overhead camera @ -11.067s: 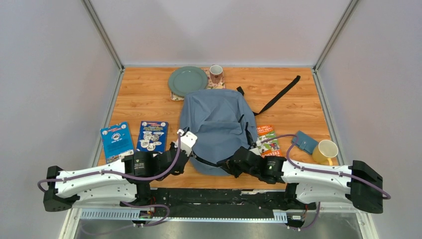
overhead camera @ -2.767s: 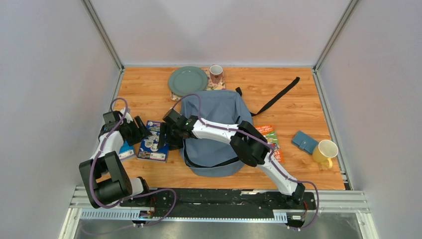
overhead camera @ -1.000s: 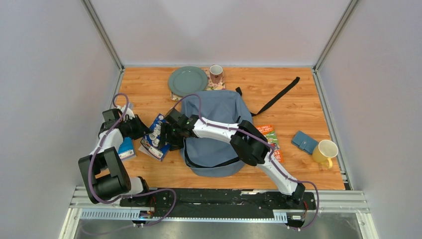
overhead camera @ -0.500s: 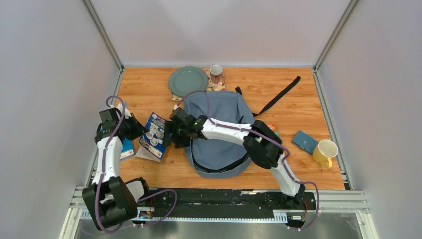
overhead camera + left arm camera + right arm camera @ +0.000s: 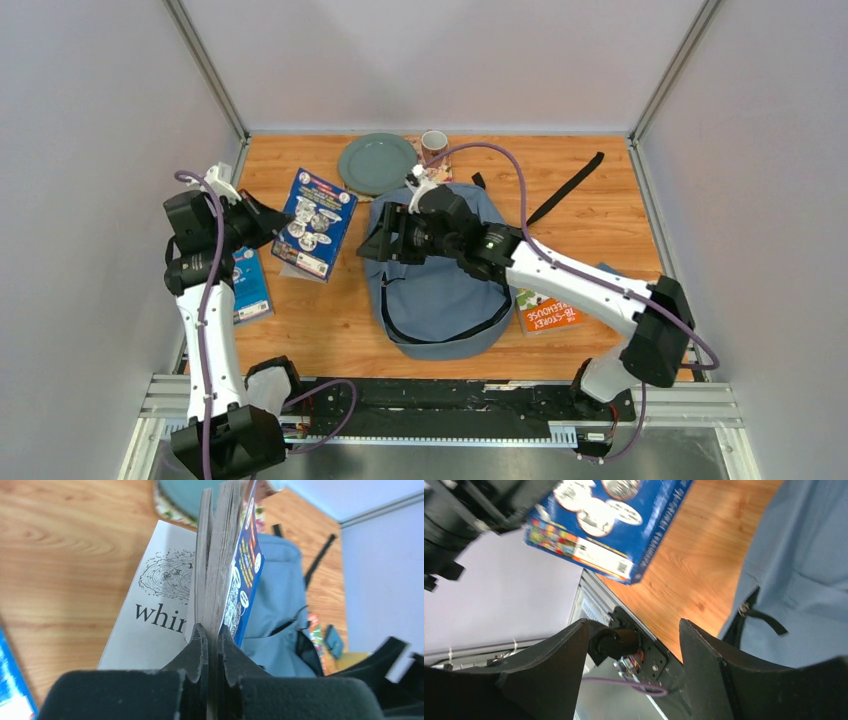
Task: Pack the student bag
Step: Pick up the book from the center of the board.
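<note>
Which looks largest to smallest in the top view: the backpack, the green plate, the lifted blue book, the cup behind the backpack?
1. backpack
2. blue book, which is raised nearer the camera
3. green plate
4. cup

Arms [image 5: 207, 340]: white links, black joints, purple cables. Left tool [image 5: 211, 632], right tool [image 5: 631, 630] matte black.
</note>
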Action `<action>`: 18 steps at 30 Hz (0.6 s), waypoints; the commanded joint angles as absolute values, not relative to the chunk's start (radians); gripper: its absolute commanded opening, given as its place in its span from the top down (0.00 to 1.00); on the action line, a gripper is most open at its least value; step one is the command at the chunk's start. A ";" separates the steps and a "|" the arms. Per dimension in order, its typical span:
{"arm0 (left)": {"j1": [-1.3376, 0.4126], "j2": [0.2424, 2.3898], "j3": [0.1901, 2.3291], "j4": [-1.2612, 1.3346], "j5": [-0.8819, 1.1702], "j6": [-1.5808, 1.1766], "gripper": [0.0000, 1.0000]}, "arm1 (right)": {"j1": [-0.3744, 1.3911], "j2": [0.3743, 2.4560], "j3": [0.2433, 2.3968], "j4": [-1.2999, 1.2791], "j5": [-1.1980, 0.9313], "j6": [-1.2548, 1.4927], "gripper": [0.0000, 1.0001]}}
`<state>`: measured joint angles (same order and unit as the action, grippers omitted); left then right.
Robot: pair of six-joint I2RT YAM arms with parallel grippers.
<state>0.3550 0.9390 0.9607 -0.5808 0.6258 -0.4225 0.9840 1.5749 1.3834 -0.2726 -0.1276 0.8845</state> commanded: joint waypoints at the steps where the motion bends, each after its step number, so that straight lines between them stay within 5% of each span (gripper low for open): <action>1: 0.351 0.890 1.035 -0.418 0.885 -0.564 1.00 | 0.976 1.415 1.226 -0.253 -0.087 0.870 0.30; 7: 0.342 0.850 0.899 0.046 1.132 -0.935 1.00 | 0.954 1.134 0.996 -0.206 -0.074 0.913 0.30; 18: -0.030 0.853 0.844 0.158 0.971 -0.994 1.00 | 0.954 0.896 0.804 -0.115 -0.031 0.976 0.29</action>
